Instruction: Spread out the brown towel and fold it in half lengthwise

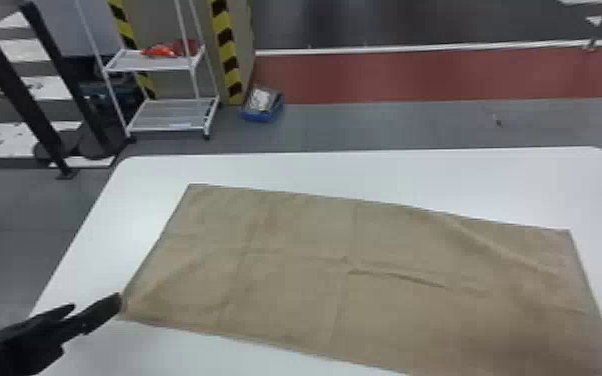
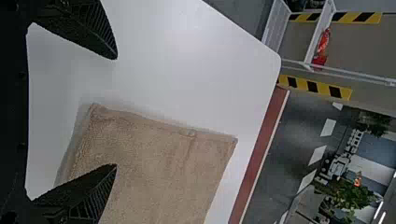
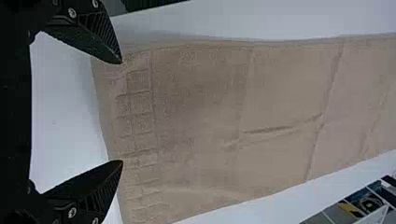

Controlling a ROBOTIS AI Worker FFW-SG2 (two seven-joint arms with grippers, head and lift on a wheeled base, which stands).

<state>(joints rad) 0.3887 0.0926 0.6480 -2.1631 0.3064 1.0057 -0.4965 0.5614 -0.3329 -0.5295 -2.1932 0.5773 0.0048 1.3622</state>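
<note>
The brown towel (image 1: 285, 240) is laid out on the white table (image 1: 365, 170) and is taken as the landmark. The spreading step is judged nearly complete; shallow creases (image 1: 400, 276) remain across the middle. The left gripper (image 2: 116, 111) is located at the towel's near left corner, its fingers spread. The right gripper (image 3: 122, 112) is positioned at the towel's right end, its fingers likewise parted, with no cloth pinched. For the lengthwise fold, both near corners should be gripped, raised together and carried to the far long edge; if they are raised unevenly, the fold may be skewed. Bare tabletop is exposed around the towel's left and far sides. Beyond the towel's far left corner, a white rack (image 1: 172, 116), a striped post (image 1: 227, 45) and a blue tray (image 1: 262, 117) are placed on the floor.
</note>
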